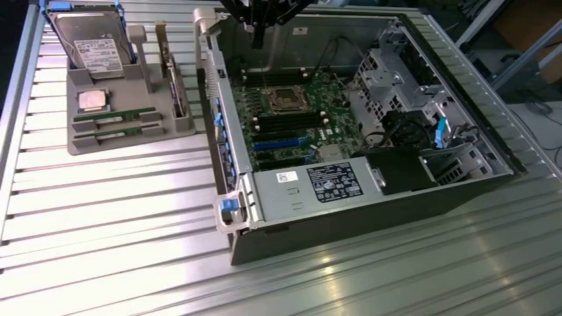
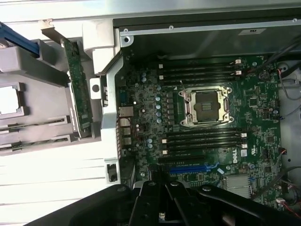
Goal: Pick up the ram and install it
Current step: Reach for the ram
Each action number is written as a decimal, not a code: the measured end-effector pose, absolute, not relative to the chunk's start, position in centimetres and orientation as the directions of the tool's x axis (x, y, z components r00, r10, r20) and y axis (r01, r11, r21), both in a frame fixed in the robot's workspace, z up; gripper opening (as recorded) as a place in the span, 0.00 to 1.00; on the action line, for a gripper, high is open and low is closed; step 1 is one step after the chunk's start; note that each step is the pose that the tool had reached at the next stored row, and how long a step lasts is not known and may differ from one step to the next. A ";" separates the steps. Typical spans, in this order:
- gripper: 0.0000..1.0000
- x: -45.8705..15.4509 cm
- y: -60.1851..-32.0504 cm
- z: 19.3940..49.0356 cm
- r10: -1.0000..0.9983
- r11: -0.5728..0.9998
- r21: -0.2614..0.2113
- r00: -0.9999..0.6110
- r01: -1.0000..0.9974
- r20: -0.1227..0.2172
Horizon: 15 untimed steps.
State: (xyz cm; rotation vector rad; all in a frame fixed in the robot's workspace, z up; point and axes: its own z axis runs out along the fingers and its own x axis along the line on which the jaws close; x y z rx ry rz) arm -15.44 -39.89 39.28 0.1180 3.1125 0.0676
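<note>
Two ram sticks, thin green boards, lie in slots of the grey holder tray [image 1: 131, 128] at the exterior view's left: one ram stick [image 1: 121, 118] and its twin [image 1: 121, 133]. In the wrist view the same sticks [image 2: 35, 124] [image 2: 33, 141] sit edge-up in the tray. My gripper [image 1: 257, 41] hangs over the back of the open computer case, above the motherboard [image 1: 290, 118], well apart from the tray. Its fingers [image 2: 158, 183] are shut together with nothing between them. Empty black memory slots [image 2: 202, 139] flank the CPU socket [image 2: 204, 106].
The tray also holds a hard drive [image 1: 92, 43], a silver CPU [image 1: 92, 100] and an upright expansion card [image 1: 176, 82]. The case wall [image 1: 215, 99] stands between tray and motherboard. A power supply [image 1: 320, 184] and drive cage [image 1: 395, 66] fill the case's other side.
</note>
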 end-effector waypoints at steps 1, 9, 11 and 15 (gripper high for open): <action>0.11 -15.5 -39.9 39.3 0.076 0.996 0.044 -0.997 0.075 -0.024; 0.11 -15.7 -39.9 39.3 0.076 0.996 0.044 -0.997 0.075 -0.024; 0.11 -15.8 -39.9 39.3 0.076 0.996 0.044 -0.997 0.075 -0.024; 0.11 -15.8 -39.9 39.3 0.076 0.996 0.044 -0.997 0.075 -0.024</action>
